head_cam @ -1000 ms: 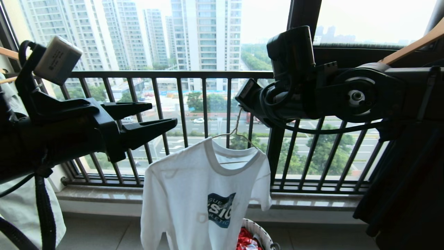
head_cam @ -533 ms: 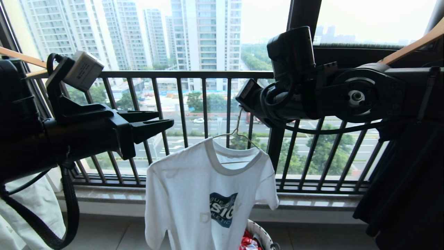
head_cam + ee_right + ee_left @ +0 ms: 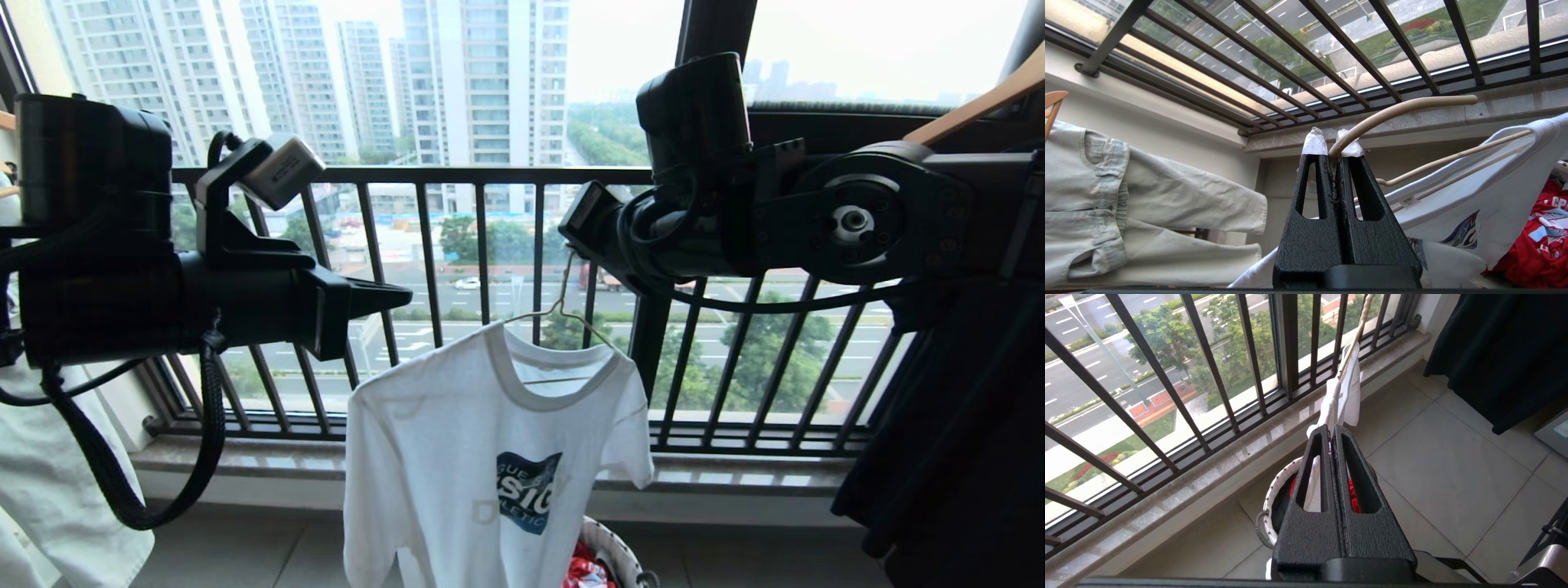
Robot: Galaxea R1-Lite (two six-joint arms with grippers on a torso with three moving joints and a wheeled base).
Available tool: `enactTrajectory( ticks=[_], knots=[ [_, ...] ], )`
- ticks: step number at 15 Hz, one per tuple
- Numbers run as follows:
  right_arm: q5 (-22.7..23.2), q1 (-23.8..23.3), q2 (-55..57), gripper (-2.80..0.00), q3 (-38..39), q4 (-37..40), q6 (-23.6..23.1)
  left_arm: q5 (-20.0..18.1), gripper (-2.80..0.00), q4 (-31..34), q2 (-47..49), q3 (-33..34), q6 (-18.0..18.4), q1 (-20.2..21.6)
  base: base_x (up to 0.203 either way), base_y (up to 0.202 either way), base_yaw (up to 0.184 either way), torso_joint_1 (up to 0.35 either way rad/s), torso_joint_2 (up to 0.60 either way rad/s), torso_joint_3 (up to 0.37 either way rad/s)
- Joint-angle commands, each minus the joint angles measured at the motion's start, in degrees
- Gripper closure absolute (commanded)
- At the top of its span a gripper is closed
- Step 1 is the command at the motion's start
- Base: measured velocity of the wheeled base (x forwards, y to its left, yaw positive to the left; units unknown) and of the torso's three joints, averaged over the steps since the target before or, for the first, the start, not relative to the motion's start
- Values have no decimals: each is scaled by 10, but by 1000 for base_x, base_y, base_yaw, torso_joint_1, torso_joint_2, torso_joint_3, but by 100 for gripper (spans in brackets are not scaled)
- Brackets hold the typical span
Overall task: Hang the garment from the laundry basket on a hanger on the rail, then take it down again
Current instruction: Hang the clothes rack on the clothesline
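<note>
The garment (image 3: 490, 457), a white T-shirt with a blue chest print, hangs on the thin cream hanger (image 3: 559, 306) in front of the window. My right gripper (image 3: 1331, 150) is shut on the hanger's hook (image 3: 1404, 107), holding it up in the air; in the head view the wrist hides its fingers. My left gripper (image 3: 406, 296) is shut with nothing in it, level, a little left of and above the shirt's shoulder. From the left wrist the garment (image 3: 1349, 390) shows edge-on just past the fingertips (image 3: 1331, 428). The laundry basket (image 3: 614, 549) stands on the floor below. The rail is out of view.
A red cloth (image 3: 584, 572) lies in the basket. The black barred window railing (image 3: 482, 245) stands close behind the shirt. A pale green garment (image 3: 1126, 204) hangs at the left, a dark cloth (image 3: 939, 457) at the right. A wooden hanger (image 3: 971, 106) crosses the top right.
My left gripper has gone from open to shut while the left arm sank and swung right, its wrist rolling. The shirt swayed slightly. The right arm kept still.
</note>
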Motion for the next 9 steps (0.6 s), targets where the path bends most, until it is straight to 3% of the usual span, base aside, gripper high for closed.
enactTrajectory(
  ticks=[1, 2, 5, 9],
  knots=[
    [0, 3, 1, 0, 1, 2, 1, -3, 0, 96, 47, -79, 36, 0, 0, 0, 0, 0, 0, 0],
    [0, 6, 1, 0, 3, 2, 1, -4, -280, 138, 58, -114, 56, 0, 0, 0, 0, 0, 0, 0],
    [0, 9, 3, 0, 4, 2, 0, -9, -280, 241, 89, -184, 94, -11, 0, 0, 0, 0, 0, 0],
    [0, 8, 1, 0, 4, 1, -5, -29, -280, 242, 119, -199, 102, -30, 0, 0, 0, 0, 0, 0]
  ],
)
